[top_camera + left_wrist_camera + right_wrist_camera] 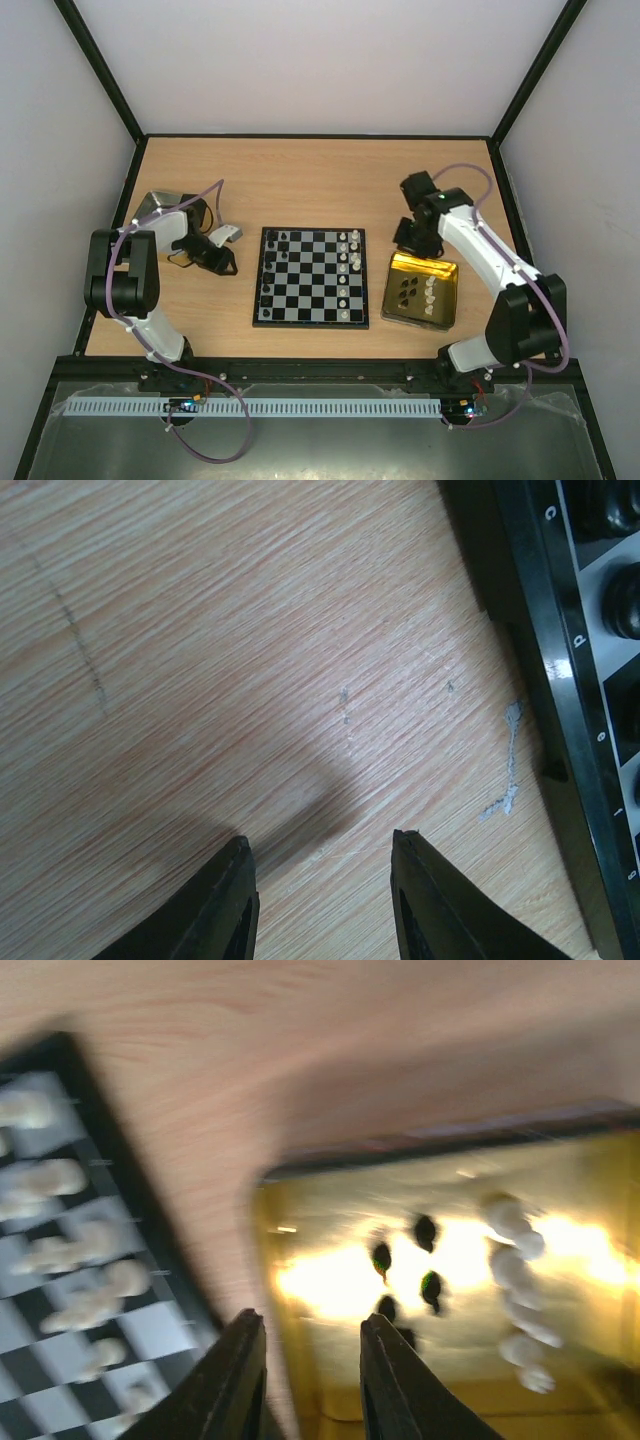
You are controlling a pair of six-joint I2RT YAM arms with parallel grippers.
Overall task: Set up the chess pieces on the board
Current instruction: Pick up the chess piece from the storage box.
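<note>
Nearest the arm bases, a shiny gold square tin (400, 268) sits just beside the small black-and-grey checkered chessboard (310, 282), at its 3 o'clock. The tin holds loose tiny black chess pieces (408, 291) and cream chess pieces (432, 292). On the chessboard, dark figures line the 9 o'clock side and cream ones the 3 o'clock side.

The right gripper (308, 1318) hangs over the tin's rim, its fingers a narrow gap apart with nothing between them. Its wrist view (badly blurred) shows the tin's pieces at 3 o'clock and the board's cream pieces at 9 o'clock.

The left gripper (320, 845) is low over the bare wooden table (320, 180) at the board's 9 o'clock, with its jaws apart and empty. Only its wrist view shows the border letters c, d, e.

Farthest back, a silvery container (160, 208) lies at 10 o'clock from that gripper.
</note>
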